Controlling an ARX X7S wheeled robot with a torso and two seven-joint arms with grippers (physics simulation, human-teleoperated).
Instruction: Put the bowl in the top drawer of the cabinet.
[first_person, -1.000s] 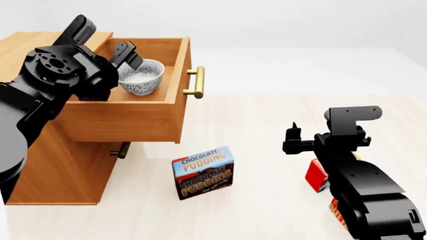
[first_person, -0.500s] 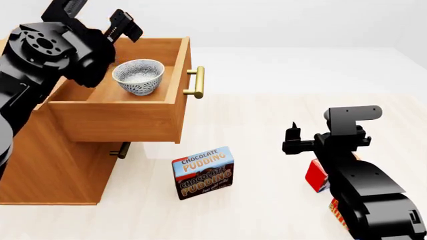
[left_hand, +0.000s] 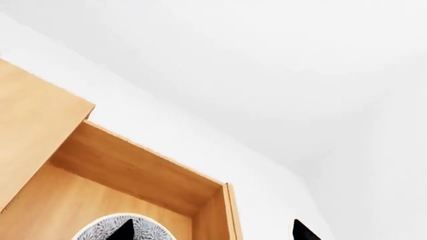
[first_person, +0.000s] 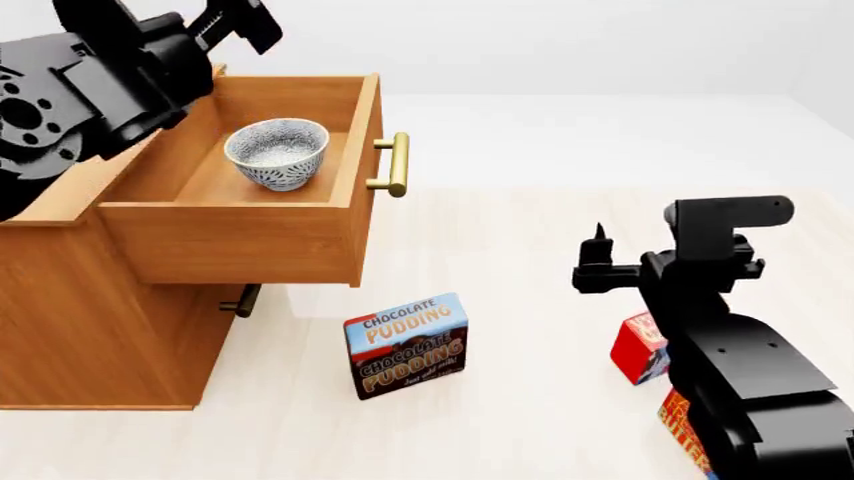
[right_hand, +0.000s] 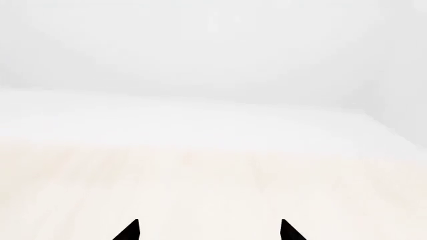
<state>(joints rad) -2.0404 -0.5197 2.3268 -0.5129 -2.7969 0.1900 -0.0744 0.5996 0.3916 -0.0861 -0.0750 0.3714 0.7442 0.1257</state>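
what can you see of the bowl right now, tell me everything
The bowl is small, round and deep, white with a grey-blue speckled pattern outside and a pale inside that looks empty. It looks like glazed ceramic. It stands upright on the floor of the open top drawer, toward the front right, near the brass handle side. Only the drawer floor touches it. The left claw is above and behind it, clear of the rim. In the left wrist view only a sliver of its rim shows.
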